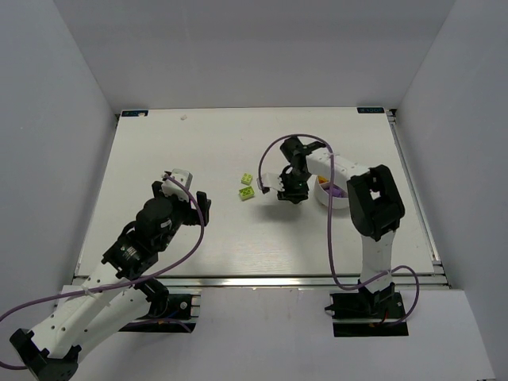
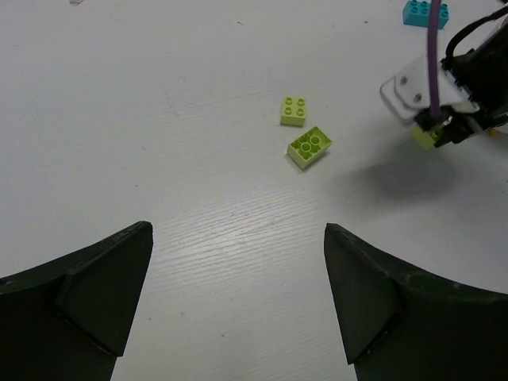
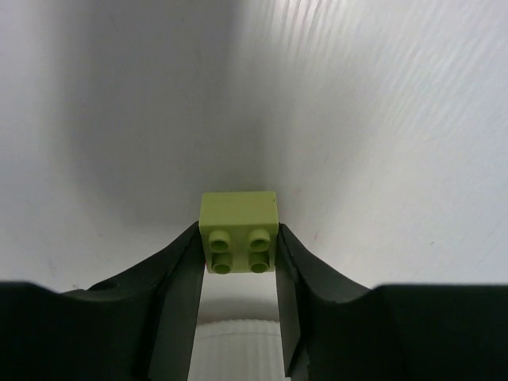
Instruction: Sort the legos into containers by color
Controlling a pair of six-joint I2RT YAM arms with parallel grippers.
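My right pincer (image 3: 238, 238) is pinched on one lime brick (image 3: 238, 213) — both jaws press its sides — and holds it over the table (image 1: 198, 143), close to the white bowl (image 1: 325, 200). My left pincer (image 2: 236, 238) hangs wide with nothing in it. I think we are partway: some purple bricks (image 1: 337, 191) sit in the bowl, but two more lime bricks (image 2: 309, 148) and a cyan brick (image 2: 425, 12) lie out on the table. The right arm (image 1: 373, 206) covers part of the bowl, but I can see an orange brick in another section.
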